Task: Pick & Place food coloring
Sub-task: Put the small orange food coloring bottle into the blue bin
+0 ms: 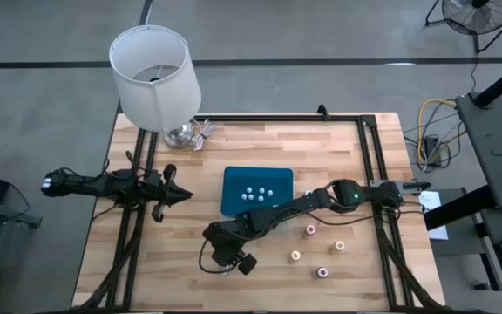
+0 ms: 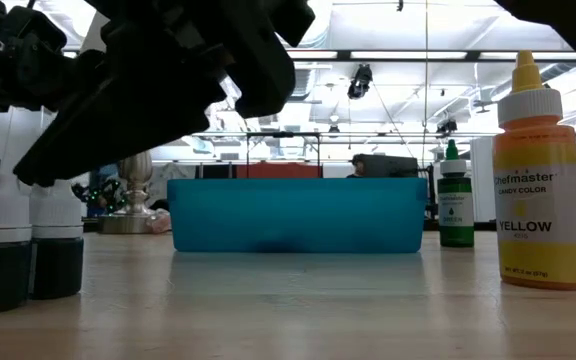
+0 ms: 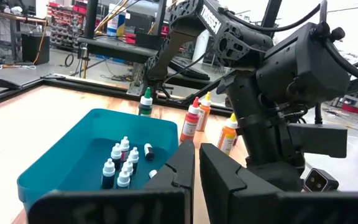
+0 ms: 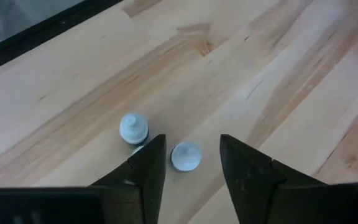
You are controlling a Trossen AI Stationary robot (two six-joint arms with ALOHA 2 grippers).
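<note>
Above small bottle [image 4: 186, 155], right hand [image 4: 191, 163] half-open

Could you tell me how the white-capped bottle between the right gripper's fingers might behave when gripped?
The bottle stands upright and looks small, so probably light and stiff. Its round cap may slip between the right gripper fingers. A second bottle stands close by and could get knocked over.

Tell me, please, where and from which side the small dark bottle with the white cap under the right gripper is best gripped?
Probably take the small dark bottle with the white cap just under its cap, from straight above: it stands upright, cap up, below the open right gripper. Its twin bottle stands close beside it, so one finger must slip between them. The left gripper waits, shut.
</note>
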